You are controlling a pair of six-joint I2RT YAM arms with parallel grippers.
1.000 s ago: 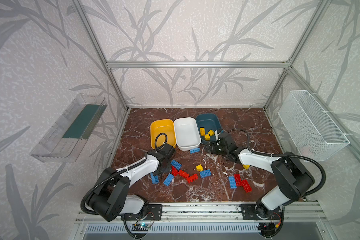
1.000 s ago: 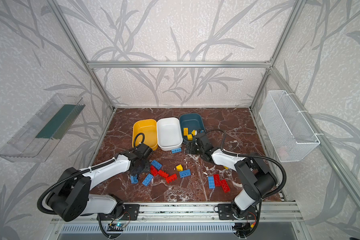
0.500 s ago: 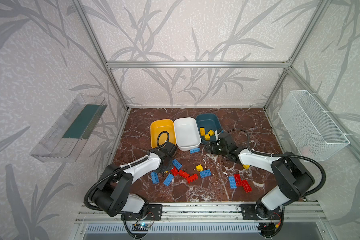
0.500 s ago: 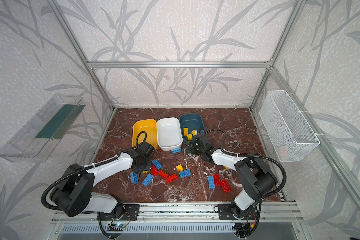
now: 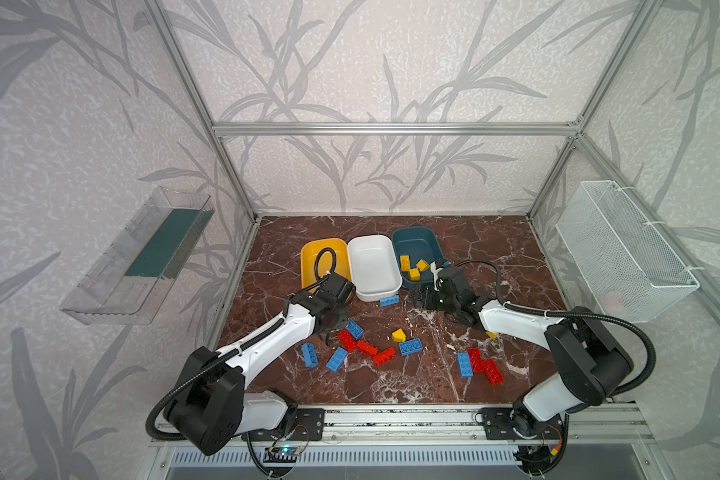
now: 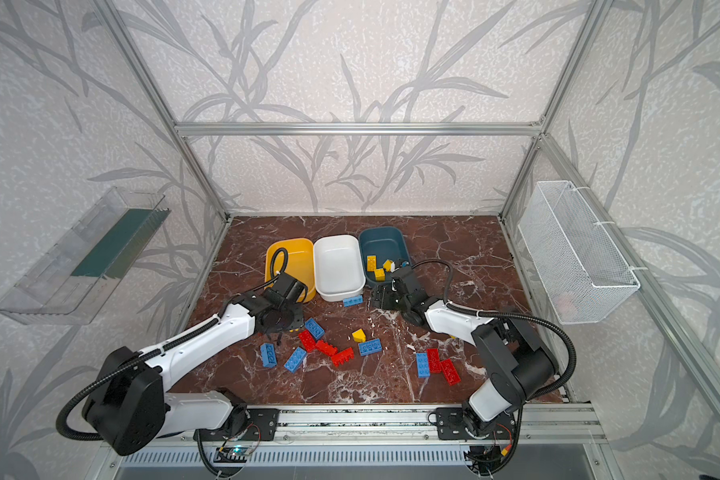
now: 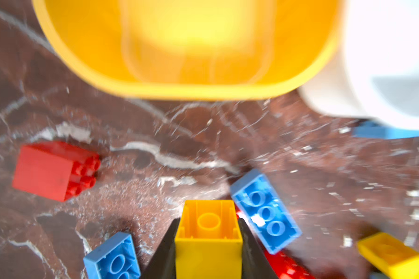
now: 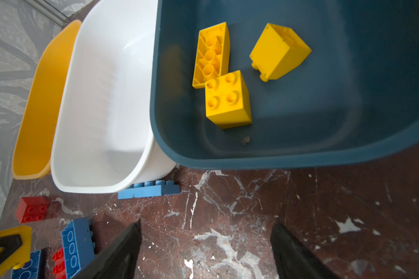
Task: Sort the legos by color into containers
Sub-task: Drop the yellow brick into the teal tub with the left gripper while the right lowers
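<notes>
Red and blue loose bricks (image 5: 366,347) lie scattered on the counter (image 5: 391,386) near the front. Among them, the left gripper (image 7: 208,223) is clamped on a yellow brick (image 7: 208,253), with a blue brick (image 7: 264,212) just beside it. The right gripper (image 8: 206,224) hangs with its jaws apart over bare counter. Behind, the yellow tub (image 5: 308,257), white tub (image 5: 371,266) and teal tub (image 5: 416,245) sit side by side. The teal tub holds three yellow bricks (image 8: 228,99).

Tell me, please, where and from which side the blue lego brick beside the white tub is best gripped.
Take the blue lego brick by its short ends, from above, the open right end effector turned along the wall of the white tub. It lies on its side, studs toward the tub, whose rim crowds that face, so likely only the ends are free.
</notes>
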